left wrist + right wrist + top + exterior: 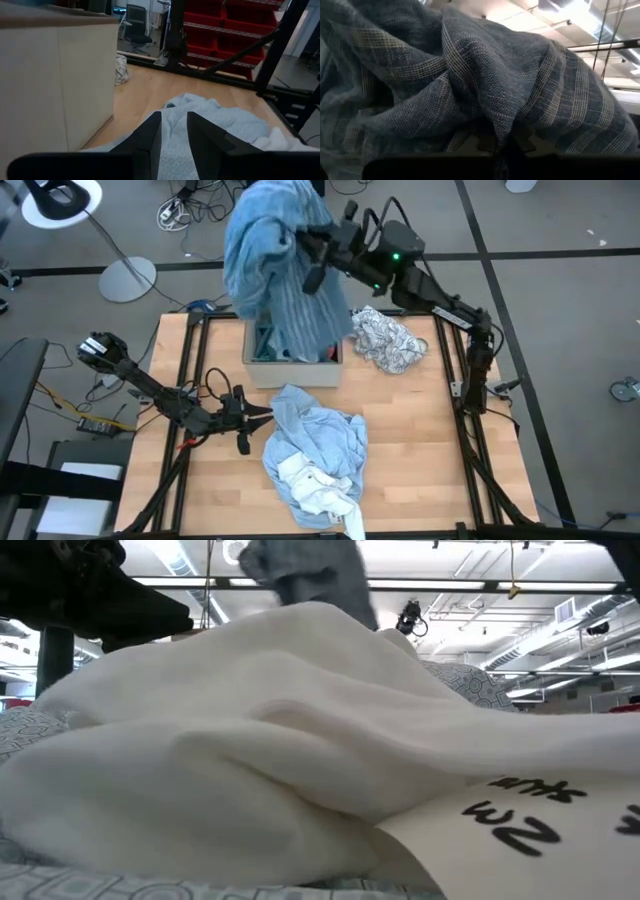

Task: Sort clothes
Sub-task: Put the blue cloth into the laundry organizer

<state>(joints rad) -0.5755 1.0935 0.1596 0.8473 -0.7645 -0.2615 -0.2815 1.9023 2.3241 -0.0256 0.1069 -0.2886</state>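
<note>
Above the cardboard box [293,370], the right gripper [303,242] pinches the grey-blue striped garment [272,265], which drapes into it. Near the box's front, the left gripper [262,416] rests parted beside the light blue garment [318,442]. White fabric [250,760] blocks the low view; its black lettering [520,820] is upside down but partly legible.

Bare wooden table [440,430] lies open at right; the box [293,368] at upper centre and clothes pile [315,455] at lower centre block passage.

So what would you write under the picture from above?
Right gripper lifts the striped shirt above the box; left gripper waits.
</note>
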